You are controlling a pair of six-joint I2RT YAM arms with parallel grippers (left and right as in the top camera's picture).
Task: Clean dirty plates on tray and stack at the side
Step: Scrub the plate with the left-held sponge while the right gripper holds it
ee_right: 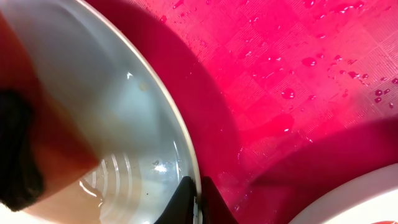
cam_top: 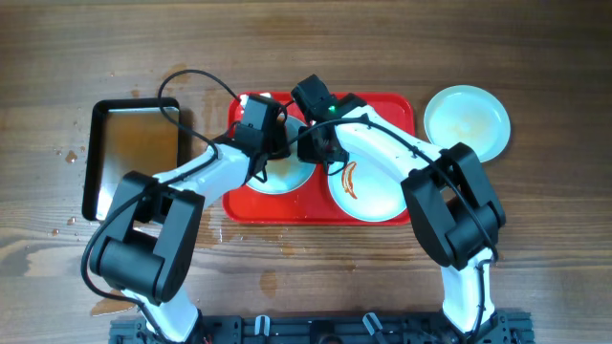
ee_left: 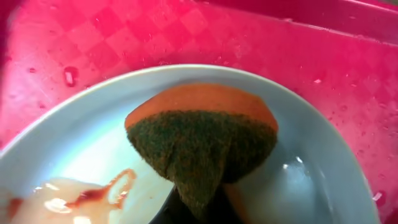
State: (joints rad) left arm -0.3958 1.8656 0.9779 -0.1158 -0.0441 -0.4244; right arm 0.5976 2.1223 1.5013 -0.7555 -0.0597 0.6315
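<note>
The red tray [cam_top: 382, 103] holds two plates. The left plate [cam_top: 287, 180] is wet, with sauce smears in the left wrist view [ee_left: 93, 196]. My left gripper [cam_top: 268, 145] is shut on an orange and green sponge [ee_left: 202, 137] pressed onto this plate [ee_left: 311, 180]. My right gripper [cam_top: 311, 143] is shut on the same plate's rim [ee_right: 198, 193], one finger inside and one outside. The right plate [cam_top: 378, 191] has an orange-brown streak. A third plate [cam_top: 467, 119] lies on the table to the right of the tray.
A black-rimmed metal pan [cam_top: 134, 153] lies left of the tray. Water drops [cam_top: 69, 158] dot the table beside the pan, and wet patches [cam_top: 268, 282] lie in front of the tray. The tray floor [ee_right: 292, 74] is wet with droplets.
</note>
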